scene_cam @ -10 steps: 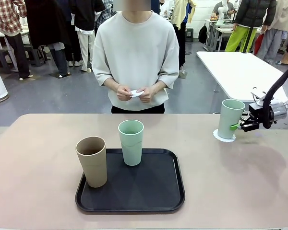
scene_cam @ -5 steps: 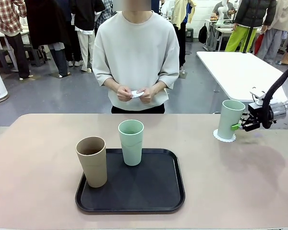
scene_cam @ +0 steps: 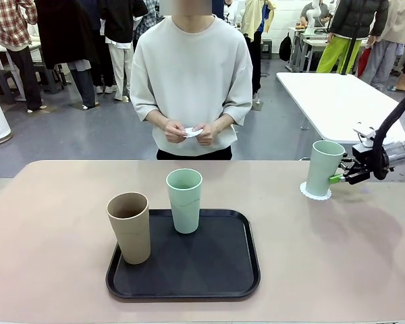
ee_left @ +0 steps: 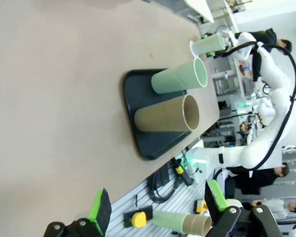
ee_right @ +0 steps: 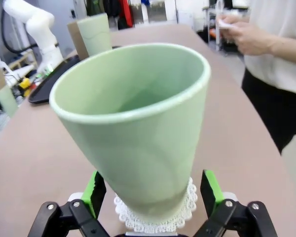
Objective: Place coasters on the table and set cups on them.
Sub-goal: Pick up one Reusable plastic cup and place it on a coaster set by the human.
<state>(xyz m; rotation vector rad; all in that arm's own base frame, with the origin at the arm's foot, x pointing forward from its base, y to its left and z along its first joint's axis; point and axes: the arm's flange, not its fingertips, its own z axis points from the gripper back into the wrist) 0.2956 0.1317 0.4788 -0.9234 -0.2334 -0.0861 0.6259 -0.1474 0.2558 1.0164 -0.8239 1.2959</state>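
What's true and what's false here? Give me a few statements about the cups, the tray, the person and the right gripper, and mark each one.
1. The mint cup on the right stands on a coaster. True.
2. The right gripper is clamped on that cup. False: its jaws are open, with the pads on either side of the cup and apart from it.
3. The tan cup and the second mint cup stand on the black tray. True.
4. The person's hands are empty. False: they hold a small white piece, probably another coaster.
5. The tan cup lies on its side. False: it stands upright.
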